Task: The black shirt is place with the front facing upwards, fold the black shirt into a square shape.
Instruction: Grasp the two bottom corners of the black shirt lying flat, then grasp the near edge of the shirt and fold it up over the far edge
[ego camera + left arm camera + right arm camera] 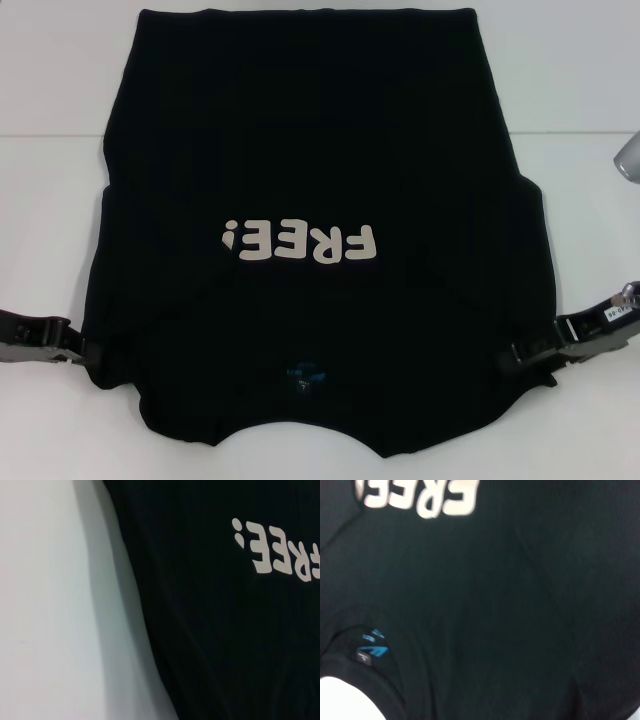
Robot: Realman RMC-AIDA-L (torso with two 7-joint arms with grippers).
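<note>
A large black soft-cloth T-shirt (310, 180) with off-white "FREE!" lettering (300, 243) lies front up across the middle of the head view, spread on a plain white table surface (560, 80). The collar sits at the bottom centre of the frame, with a small blue neck label (303, 374) just above it, and the hem runs along the top edge. The lettering reads upside down from this view. The sleeves appear folded in over the body, leaving slanted creases at lower left and lower right.

The left gripper (88, 350) comes in from the lower left edge of the frame and meets the shirt's side edge; the right gripper (520, 352) does the same at the lower right. Black cloth and black fingers merge, so I cannot tell how far either claw is open or whether it has hold of the fabric.

The table is bare white on both sides of the shirt, with a soft shadow along the cloth edge in the left wrist view. A grey rounded object (629, 155) shows at the right edge.
</note>
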